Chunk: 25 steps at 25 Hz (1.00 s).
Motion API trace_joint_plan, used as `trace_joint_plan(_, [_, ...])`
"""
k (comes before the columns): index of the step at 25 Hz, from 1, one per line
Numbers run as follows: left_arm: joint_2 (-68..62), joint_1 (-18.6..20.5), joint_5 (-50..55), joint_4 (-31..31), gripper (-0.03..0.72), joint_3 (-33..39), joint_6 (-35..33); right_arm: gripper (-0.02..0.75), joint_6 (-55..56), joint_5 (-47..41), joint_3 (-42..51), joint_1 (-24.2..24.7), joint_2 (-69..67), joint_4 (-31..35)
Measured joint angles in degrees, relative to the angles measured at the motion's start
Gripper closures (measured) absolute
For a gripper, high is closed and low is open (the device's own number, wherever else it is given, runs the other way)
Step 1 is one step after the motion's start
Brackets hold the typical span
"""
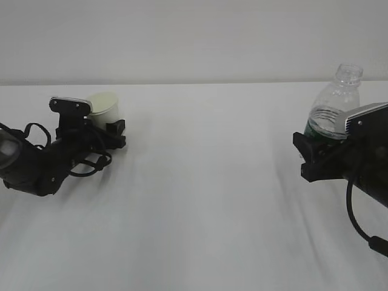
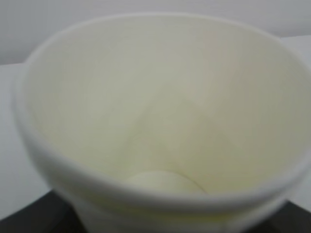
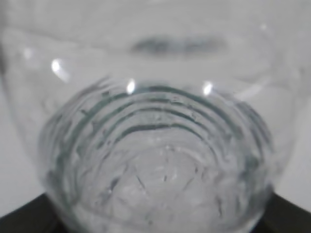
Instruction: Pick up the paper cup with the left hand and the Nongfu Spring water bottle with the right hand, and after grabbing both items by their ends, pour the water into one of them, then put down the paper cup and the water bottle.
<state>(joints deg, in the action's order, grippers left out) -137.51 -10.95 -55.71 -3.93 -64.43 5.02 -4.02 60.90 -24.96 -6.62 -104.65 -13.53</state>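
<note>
Gripping low on its load, the left hand (image 1: 108, 130), a black jaw gripper under a grey plate, has its jaws on either side of the small white tapered paper cup (image 1: 104, 108); whether they press the wall or stand just off it, I cannot tell. The cup leans, its rolled rim turned up and toward the left. In the left wrist view the paper cup (image 2: 160, 121) fills the frame: matte, pale cream inside, round base visible at the bottom, black jaw parts at the lower corners. Looped black cables (image 1: 91, 163) trail behind the arm over the white tabletop (image 1: 206, 200).

The right hand (image 1: 315, 154), black with a silver-grey plate, pinches the lower body of the small clear ribbed plastic Nongfu Spring water bottle (image 1: 336, 103), dark green label just above the jaws, uncapped narrow neck upward and slightly tilted. The right wrist view shows concentric ribs and glints; whether water is inside is unclear. Bottle and cup sit well apart, with only bare tabletop between them.
</note>
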Motion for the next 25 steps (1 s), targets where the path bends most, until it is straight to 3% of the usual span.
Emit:
trace_joint_plan(15, [12.3,1.7,-6.3,-10.2,0.211,17.6,3.1,0.267,-0.1,0.0,0.0,0.0,0.0,-0.3])
trace_joint_plan(25, [20.2,1.7,-7.6,-27.0,0.214,25.7,10.4,0.267,0.3,-0.1,0.0,0.0,0.0,-4.2])
